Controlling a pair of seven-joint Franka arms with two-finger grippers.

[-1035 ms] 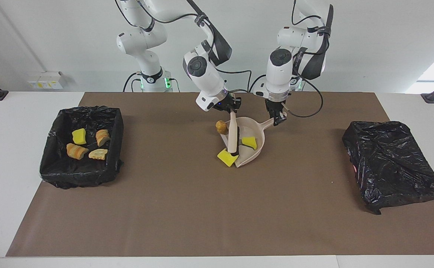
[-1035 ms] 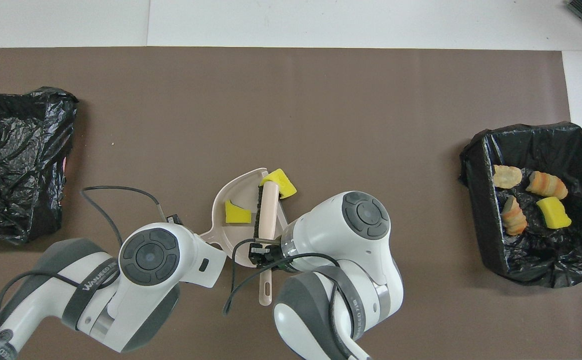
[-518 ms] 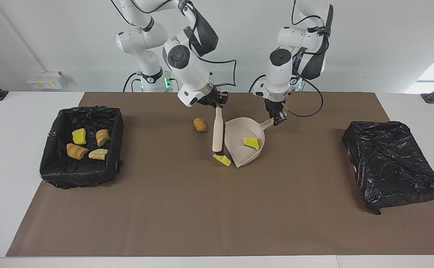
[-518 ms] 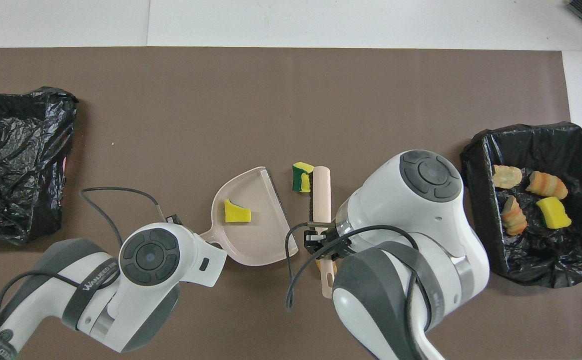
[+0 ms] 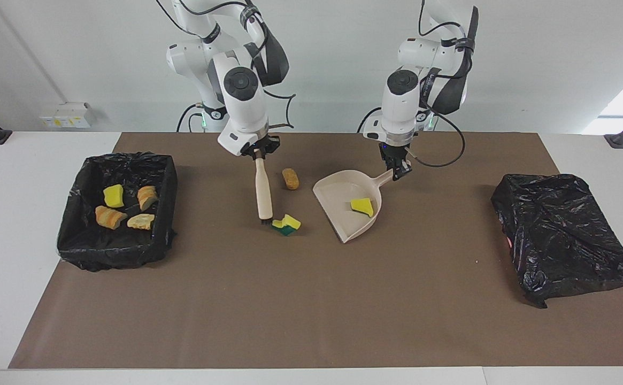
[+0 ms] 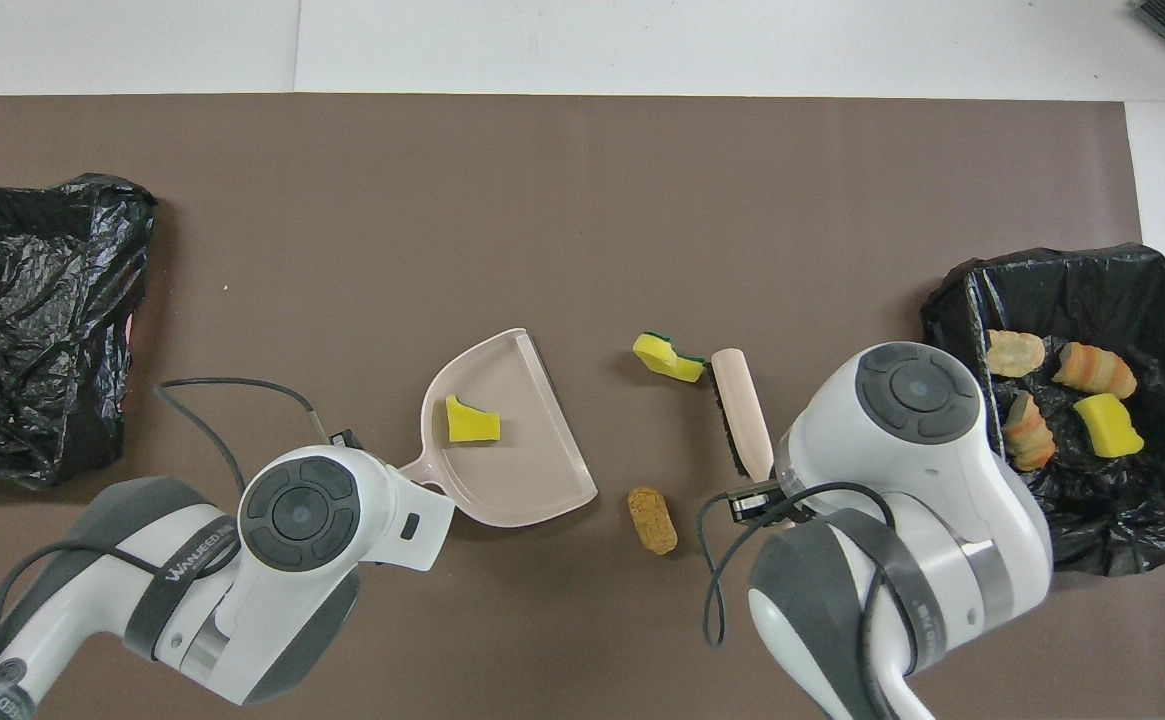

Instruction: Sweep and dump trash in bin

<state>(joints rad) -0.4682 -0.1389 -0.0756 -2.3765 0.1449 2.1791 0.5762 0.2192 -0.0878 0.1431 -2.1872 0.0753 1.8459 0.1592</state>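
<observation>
From the facing view, the right gripper [image 5: 258, 153] is clamped on the top of the brush [image 5: 262, 188] handle, which hangs down so that its bristle end meets the brown mat [image 5: 311, 299] on the worktop. A yellow-and-green sponge chunk [image 5: 287, 223] lies touching the brush's lower end, toward the dustpan. A golden-brown lump [image 5: 290, 178] rests on the mat between the brush and the dustpan [image 5: 338, 203], nearer to the robots than the sponge chunk. The left gripper [image 5: 398, 172] is closed on the dustpan's handle, and a second yellow chunk [image 5: 362, 206] sits inside the pan. The open black-lined bin [image 5: 76, 235] at the right arm's end holds four pieces; a crumpled black bag [image 5: 562, 235] lies at the left arm's end.

From overhead, the brush [image 6: 742, 410] slants out from under the right arm's wrist, with the sponge chunk [image 6: 668, 357] against its tip. The lump [image 6: 652, 520] lies apart from both, beside the dustpan's [image 6: 532, 480] open edge. The pan's chunk [image 6: 471, 422] sits near its handle, which runs under the left arm's wrist. The left gripper is hidden here beneath its wrist; the right gripper partly shows beside its wrist.
</observation>
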